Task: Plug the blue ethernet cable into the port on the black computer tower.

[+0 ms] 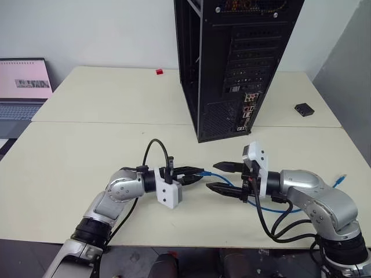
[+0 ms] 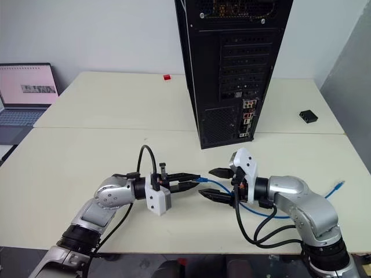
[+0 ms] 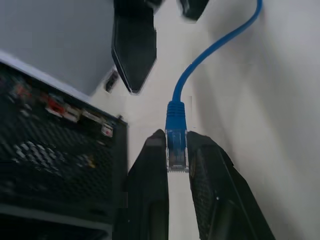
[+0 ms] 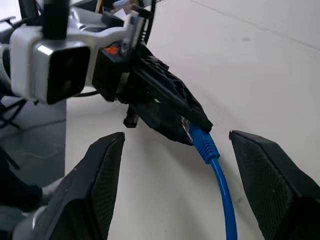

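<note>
Head view, left to right. An open grey laptop with a pink-lit screen (image 1: 23, 87) stands at the far left edge of the pale cream bench (image 1: 87, 145). A small red block (image 1: 159, 72) lies on the far part of the bench, just left of the tall black metal computer tower (image 1: 232, 63), which stands upright with its perforated rear panel, slot covers and coloured connectors facing the camera; individual sockets cannot be told apart.

In front of the tower, the left pincer (image 1: 194, 175) points toward the right arm, its two black fingers (image 3: 150, 190) closed narrowly on the clear-clipped plug end of the thin bright blue ethernet cable (image 1: 219, 174). The cable leaves the plug, passes between the spread fingers of the right pincer (image 1: 225, 176), which stands wide and touches nothing, and runs along the bench under the right arm; its other plug end (image 1: 342, 178) lies near the right edge. A small black box (image 1: 304, 109) rests well apart, right of the tower.
</note>
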